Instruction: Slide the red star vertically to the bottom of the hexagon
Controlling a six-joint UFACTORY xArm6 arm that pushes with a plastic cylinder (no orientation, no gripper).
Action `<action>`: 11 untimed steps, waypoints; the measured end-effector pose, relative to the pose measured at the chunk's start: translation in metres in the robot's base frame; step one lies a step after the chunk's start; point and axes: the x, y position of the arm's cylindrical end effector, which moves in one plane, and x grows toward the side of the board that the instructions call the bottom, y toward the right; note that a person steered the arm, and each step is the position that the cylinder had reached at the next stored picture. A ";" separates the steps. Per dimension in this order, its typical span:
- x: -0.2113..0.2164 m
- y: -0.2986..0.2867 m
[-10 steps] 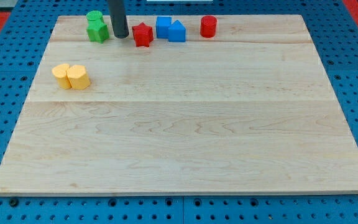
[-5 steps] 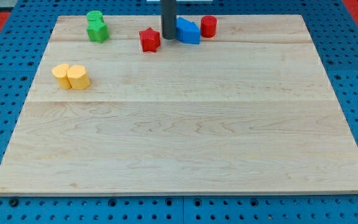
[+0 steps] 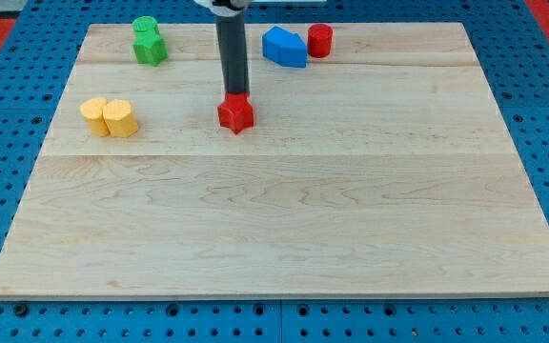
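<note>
Yellow comes first on the left: two blocks touching each other, a yellow hexagon-like block [image 3: 92, 114] and a yellow heart [image 3: 120, 118], sitting near the left edge of the wooden board [image 3: 284, 229]. Far from them, toward the far-left corner, stands a green block [image 3: 148, 41] whose shape I cannot make out for certain. Moving right, the red star [image 3: 236, 113] lies at about the same depth as the yellow pair but well apart from them, and my tip [image 3: 234, 94] rests against its far side, the rod rising straight above it; there is no gripper here, so nothing is clenched or released, only pressed. Further right, at the far edge, a blue block [image 3: 285, 47] sits just beside a red cylinder [image 3: 320, 40]. I judge the main danger to be an off-centre push: the star's points give my tip a poor flat to bear on, so it could spin or slip sideways off the tip. Which block counts as the hexagon is also uncertain, and steering left could knock the yellow pair
</note>
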 end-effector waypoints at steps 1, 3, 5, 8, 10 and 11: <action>0.039 0.029; 0.059 0.009; 0.066 0.007; 0.072 0.030; 0.100 -0.062; 0.091 -0.045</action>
